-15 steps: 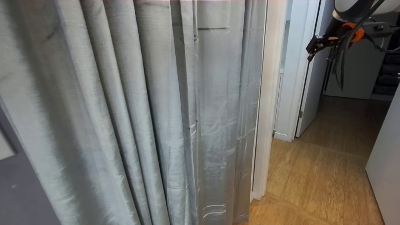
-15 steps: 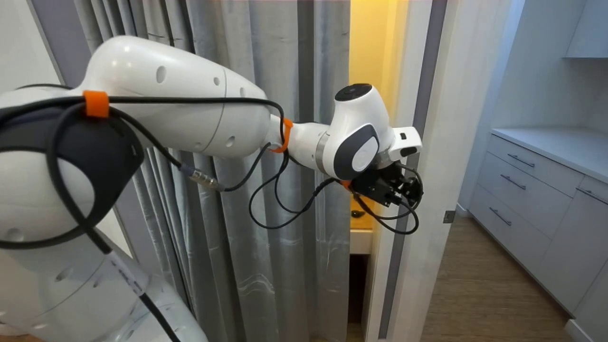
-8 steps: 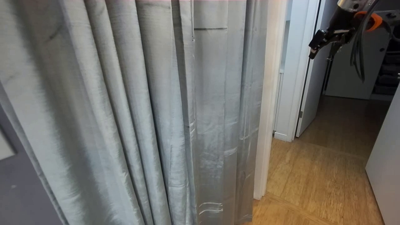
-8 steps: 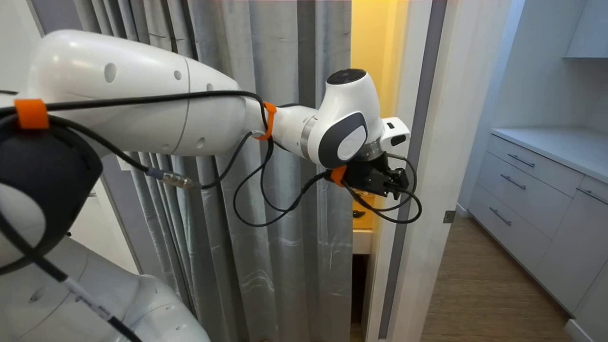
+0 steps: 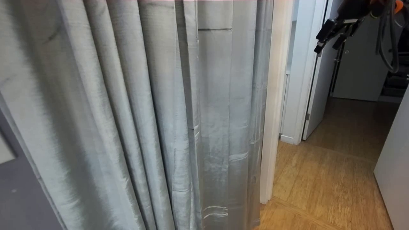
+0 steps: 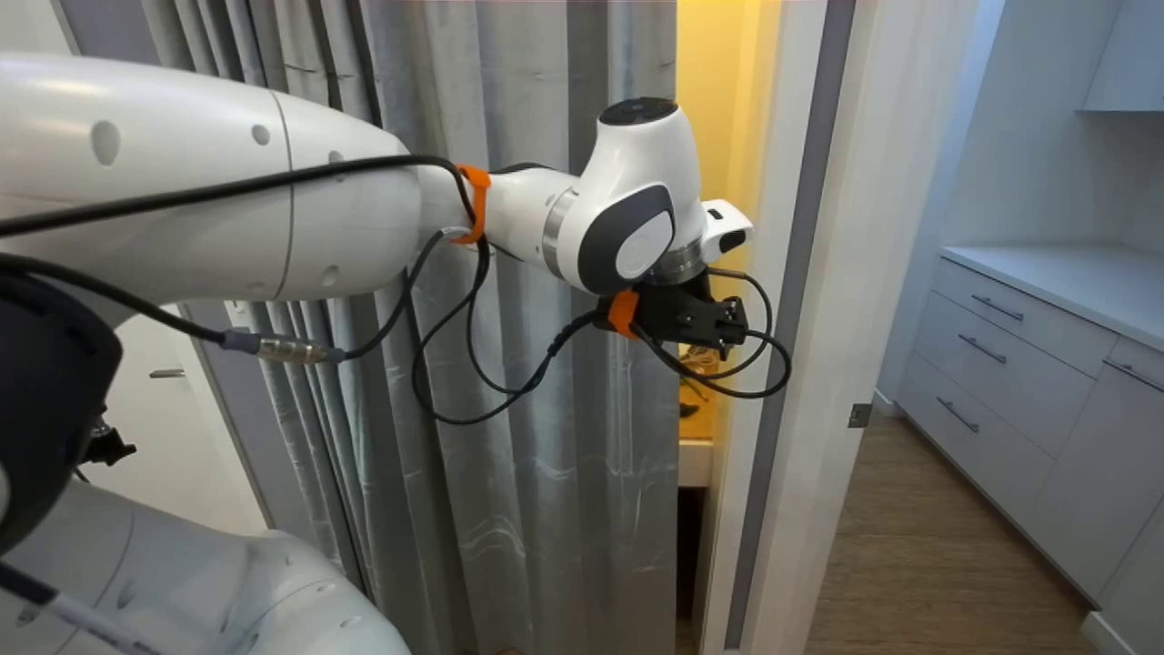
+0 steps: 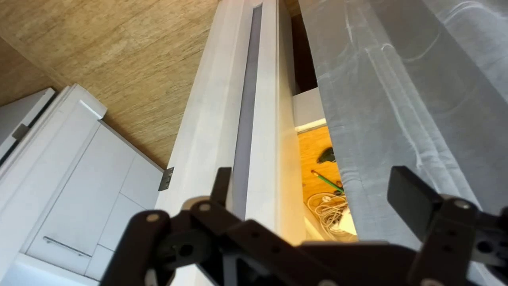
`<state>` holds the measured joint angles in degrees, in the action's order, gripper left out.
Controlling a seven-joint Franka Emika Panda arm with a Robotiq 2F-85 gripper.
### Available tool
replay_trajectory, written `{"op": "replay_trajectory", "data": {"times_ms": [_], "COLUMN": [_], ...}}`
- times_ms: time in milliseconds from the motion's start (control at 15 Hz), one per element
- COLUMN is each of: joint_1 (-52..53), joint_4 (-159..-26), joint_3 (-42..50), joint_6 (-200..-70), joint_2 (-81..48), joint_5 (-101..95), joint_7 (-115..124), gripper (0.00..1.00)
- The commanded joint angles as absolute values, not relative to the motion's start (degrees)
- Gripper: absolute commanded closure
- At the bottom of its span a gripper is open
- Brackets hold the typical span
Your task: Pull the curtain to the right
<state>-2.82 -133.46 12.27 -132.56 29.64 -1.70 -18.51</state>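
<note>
The curtain is tall, pale grey-green and pleated. It fills much of an exterior view, hangs behind the arm in an exterior view, and covers the right of the wrist view. My gripper is open with nothing between its fingers. In the wrist view the curtain's free edge runs between the two fingers; the right finger overlaps the curtain, the left one overlaps the white door frame. Whether a finger touches the cloth cannot be told. The gripper shows at the upper right and near the curtain's edge in the exterior views.
The white door frame stands right of the curtain's edge. Behind the gap is a yellow-lit wooden shelf with a cable coil and green pencil. White drawers stand beyond. Black cables hang from the arm.
The arm and gripper have moved left and up in an exterior view, away from the door frame. The fingers show farther apart in an exterior view. The curtain's edge has shifted slightly right.
</note>
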Motion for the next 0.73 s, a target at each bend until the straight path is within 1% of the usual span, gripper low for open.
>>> {"op": "replay_trajectory", "data": {"times_ms": [0,267,333,667], "joint_1": [-2.9,-1.2,-2.6,-2.0], "joint_4": [-135.5,-136.3,-134.5,-134.9], "joint_3": [12.5,14.6,13.2,13.9], "joint_6": [-133.3,-134.2,-132.6,-133.0], "joint_2": [32.4,32.7,31.1,31.2], "joint_5": [-2.0,-0.7,-1.8,-1.7], "joint_7": [-21.2,-27.6,-24.3,-26.3], "gripper": [0.0,0.0,0.0,0.0]}}
